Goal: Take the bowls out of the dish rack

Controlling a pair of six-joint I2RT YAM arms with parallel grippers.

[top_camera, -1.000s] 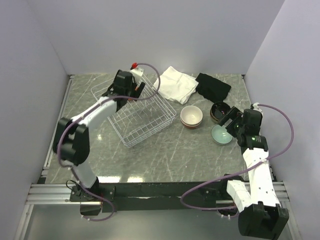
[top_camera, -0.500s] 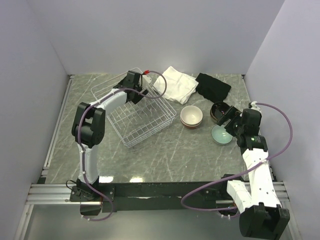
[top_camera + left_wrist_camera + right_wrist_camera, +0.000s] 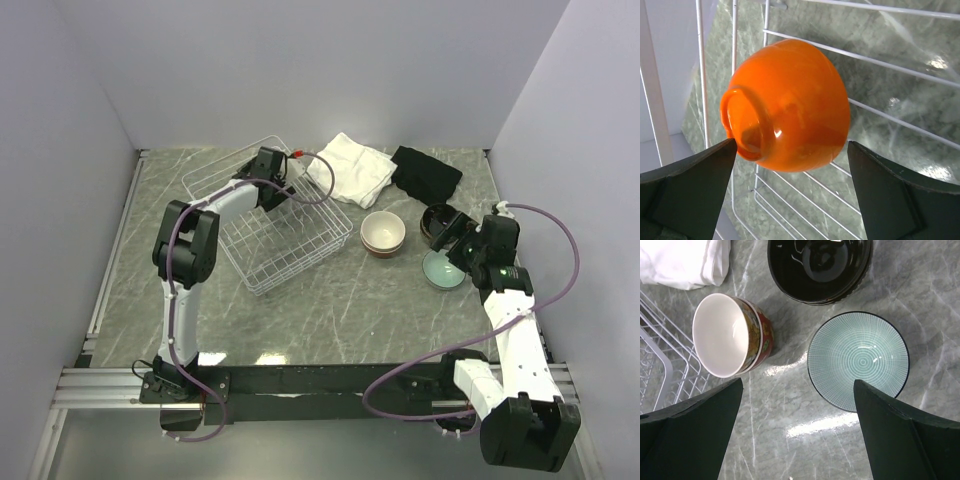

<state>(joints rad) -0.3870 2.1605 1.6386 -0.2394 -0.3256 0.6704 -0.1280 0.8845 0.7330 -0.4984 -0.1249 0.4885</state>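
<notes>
Grasp step: the left gripper, jaws wide apart, brackets 1 orange bowl lying on its side in the dish rack, upper centre of the overhead view. Next it probably needs to close and lift clear of the wires. The right gripper hangs open above the blue-green bowl.

I count one orange bowl in the one dish rack, a nested pair of bowls at its three o'clock, one blue-green bowl, and a dark bowl (maybe two nested, I cannot tell). The counter also carries one white cloth and one black cloth.
</notes>
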